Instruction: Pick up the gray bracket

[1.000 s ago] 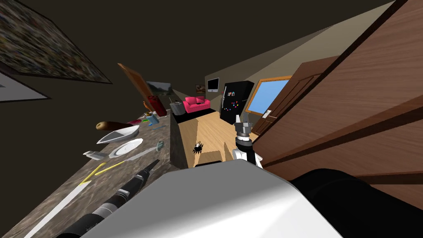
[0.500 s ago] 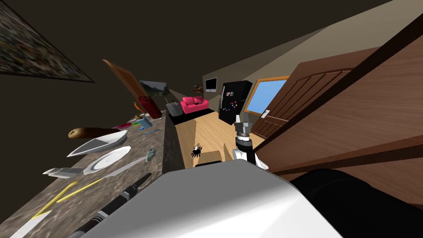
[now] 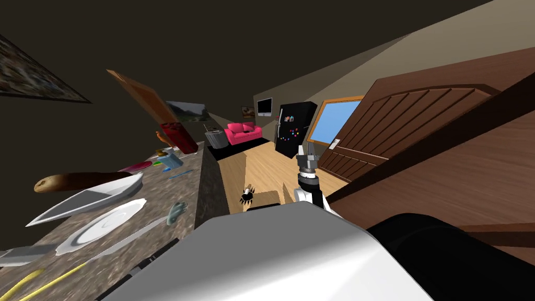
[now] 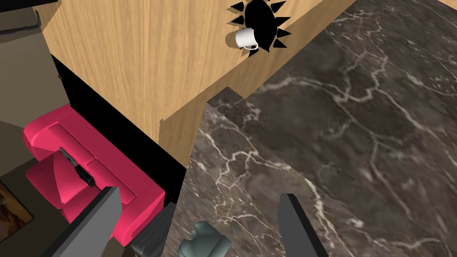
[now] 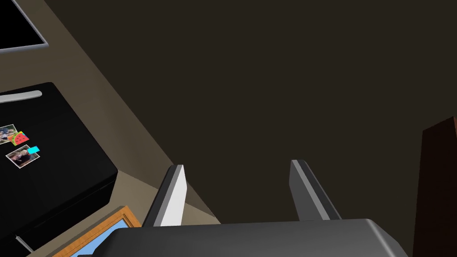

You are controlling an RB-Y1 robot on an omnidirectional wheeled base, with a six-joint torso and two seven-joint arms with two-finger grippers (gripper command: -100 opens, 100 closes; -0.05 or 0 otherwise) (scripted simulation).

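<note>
The bracket [image 3: 176, 211] is a small grey-green piece lying on the dark marble counter [image 3: 151, 196], close to its front edge. In the left wrist view the bracket [image 4: 204, 241] sits low between my left gripper's fingers [image 4: 297, 225]. My left gripper [image 4: 196, 223] hangs open above the counter [image 4: 357, 134], touching nothing. My right gripper [image 3: 306, 155] is raised in front of my chest, away from the counter. In its own view the right gripper [image 5: 238, 192] is open and empty.
Beside the bracket on the counter lie a knife [image 3: 130, 238], a white plate [image 3: 102, 226], a white boat-shaped dish [image 3: 89, 197] and yellow sticks [image 3: 31, 279]. A white mug [image 4: 246, 38] stands on the wooden floor. A brown door [image 3: 418, 130] is close on the right.
The whole head view has shifted: the counter's things have slid left and grown larger, so I have moved. My left forearm has dropped almost out of the picture. The right arm holds its pose.
</note>
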